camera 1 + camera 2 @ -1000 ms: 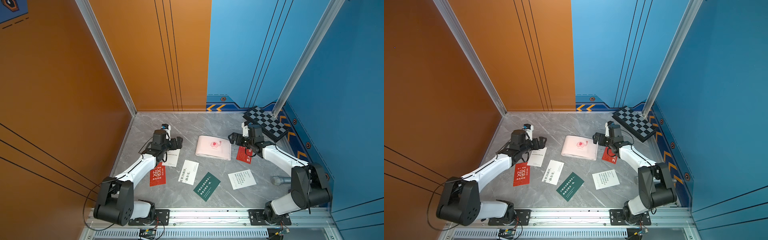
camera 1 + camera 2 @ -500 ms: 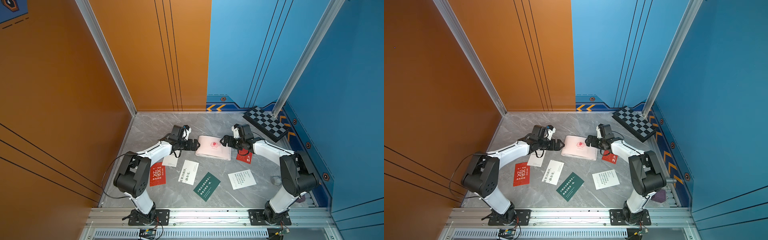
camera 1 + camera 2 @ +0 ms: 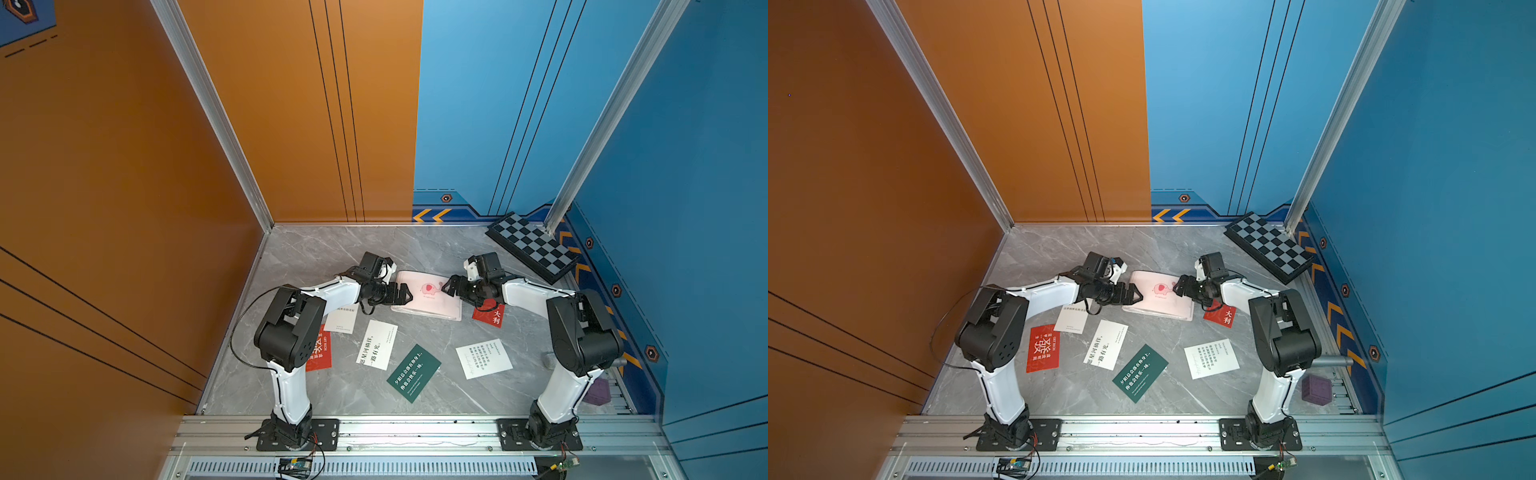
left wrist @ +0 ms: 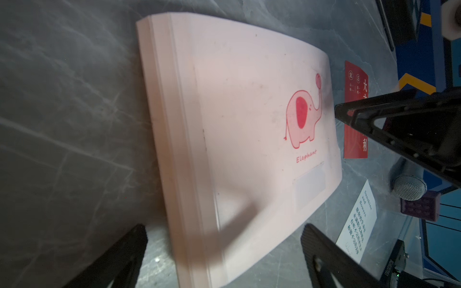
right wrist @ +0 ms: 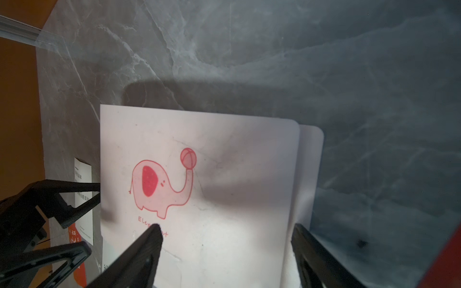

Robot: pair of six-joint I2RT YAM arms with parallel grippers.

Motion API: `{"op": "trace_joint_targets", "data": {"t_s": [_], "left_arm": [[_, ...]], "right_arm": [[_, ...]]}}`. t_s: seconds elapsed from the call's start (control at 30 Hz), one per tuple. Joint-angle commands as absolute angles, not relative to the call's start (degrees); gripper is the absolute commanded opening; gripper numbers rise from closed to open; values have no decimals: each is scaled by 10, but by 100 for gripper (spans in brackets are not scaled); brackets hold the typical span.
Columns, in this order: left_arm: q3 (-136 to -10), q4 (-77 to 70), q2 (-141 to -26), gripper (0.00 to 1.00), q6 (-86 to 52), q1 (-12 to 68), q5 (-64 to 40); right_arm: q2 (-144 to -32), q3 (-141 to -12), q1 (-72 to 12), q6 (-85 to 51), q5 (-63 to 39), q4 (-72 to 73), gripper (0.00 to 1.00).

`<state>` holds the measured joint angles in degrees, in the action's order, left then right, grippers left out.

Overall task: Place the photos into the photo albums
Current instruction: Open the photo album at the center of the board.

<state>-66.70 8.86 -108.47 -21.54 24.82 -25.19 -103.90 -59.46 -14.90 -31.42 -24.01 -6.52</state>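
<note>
The whole table (image 3: 332, 257) is looked down upon steeply from high above its near edge in both top views, set side by side. Each wrist view is taken close and low over the table, aimed inward from opposite ends of the photo album (image 4: 249, 112), which is shared by all four views.

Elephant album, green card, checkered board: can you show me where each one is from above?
album (image 3: 428, 302): in a top view, middle of its pink cover.
green card (image 3: 413, 373): in a top view, centre of the card, on the print.
checkered board (image 3: 533, 246): in a top view, middle of the squares.
</note>
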Motion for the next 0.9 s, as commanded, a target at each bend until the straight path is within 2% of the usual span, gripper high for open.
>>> {"op": "trace_joint_targets", "data": {"t_s": [0.0, 0.2, 0.87], "left_arm": [[-679, 102, -1093, 99, -224, 249, -274], [-697, 100, -1121, 93, -239, 258, -305], [-758, 67, -1157, 92, -292, 265, -305]], "right_arm": [[-1049, -598, -149, -330, -256, -69, 83], [-1059, -592, -141, -367, -296, -23, 83], [-990, -667, -104, -443, -406, 5, 82]]}}
